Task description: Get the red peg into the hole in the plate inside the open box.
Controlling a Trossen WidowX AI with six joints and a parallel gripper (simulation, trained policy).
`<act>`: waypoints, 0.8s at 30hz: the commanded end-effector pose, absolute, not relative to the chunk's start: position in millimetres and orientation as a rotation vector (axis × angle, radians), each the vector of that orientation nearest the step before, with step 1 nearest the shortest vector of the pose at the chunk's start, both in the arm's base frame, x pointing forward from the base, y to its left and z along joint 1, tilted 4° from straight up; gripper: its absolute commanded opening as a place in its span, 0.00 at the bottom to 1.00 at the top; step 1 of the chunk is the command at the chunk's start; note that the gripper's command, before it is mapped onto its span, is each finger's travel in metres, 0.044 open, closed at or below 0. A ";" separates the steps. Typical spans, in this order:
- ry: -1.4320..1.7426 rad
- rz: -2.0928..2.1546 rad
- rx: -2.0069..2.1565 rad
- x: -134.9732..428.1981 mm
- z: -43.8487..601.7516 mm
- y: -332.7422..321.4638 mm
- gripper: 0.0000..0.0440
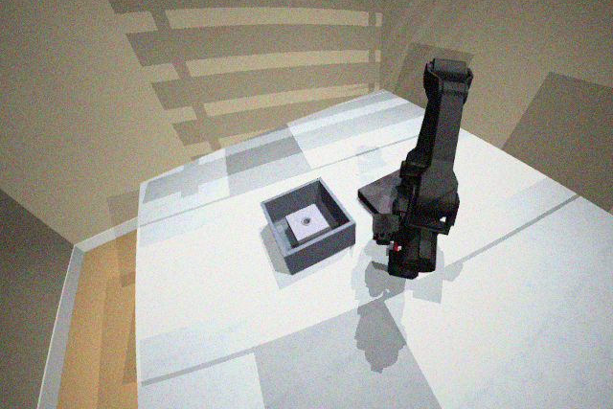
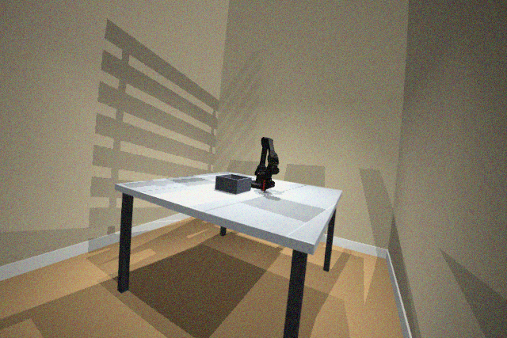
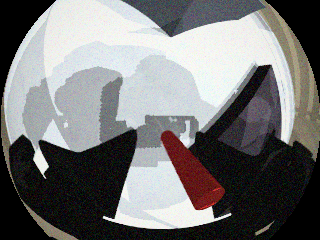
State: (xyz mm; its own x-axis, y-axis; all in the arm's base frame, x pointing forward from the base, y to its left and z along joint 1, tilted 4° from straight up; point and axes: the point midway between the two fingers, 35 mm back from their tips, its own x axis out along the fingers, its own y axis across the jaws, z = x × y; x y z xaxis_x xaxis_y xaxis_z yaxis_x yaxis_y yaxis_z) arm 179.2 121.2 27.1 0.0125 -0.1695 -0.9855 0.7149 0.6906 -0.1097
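The red peg (image 1: pixel 397 246) (image 2: pixel 264 184) (image 3: pixel 192 172) stands about upright on the table, mostly hidden by the arm in the top view. My gripper (image 1: pixel 391 244) (image 3: pixel 166 135) is low over it and partly open. In the wrist view the peg is between the fingers, close against the right finger, with a gap to the left finger. The open grey box (image 1: pixel 322 252) (image 2: pixel 232 185) (image 3: pixel 210 16) stands to the left of the gripper in the top and exterior views. The pale plate (image 1: pixel 316 216) with its hole lies at the bottom of the box; the hole is empty.
The dark base slab (image 1: pixel 376 193) (image 3: pixel 254 112) of the arm lies on the table (image 1: pixel 208 295) (image 2: pixel 196 199) beside the peg, on the right in the wrist view. The box walls rise between the gripper and the plate. Shadows of the arm fall across the table.
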 end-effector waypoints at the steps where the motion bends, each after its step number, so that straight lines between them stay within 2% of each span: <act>1: 1.410 -0.743 0.473 177.4 20.6 118.8 0.38; 5: 1.421 -0.758 0.462 177.3 18.3 117.4 0.14; 8: 1.429 -0.769 0.449 177.4 17.0 116.8 0.00; 24: 1.248 -0.772 0.459 217.6 99.1 92.8 0.00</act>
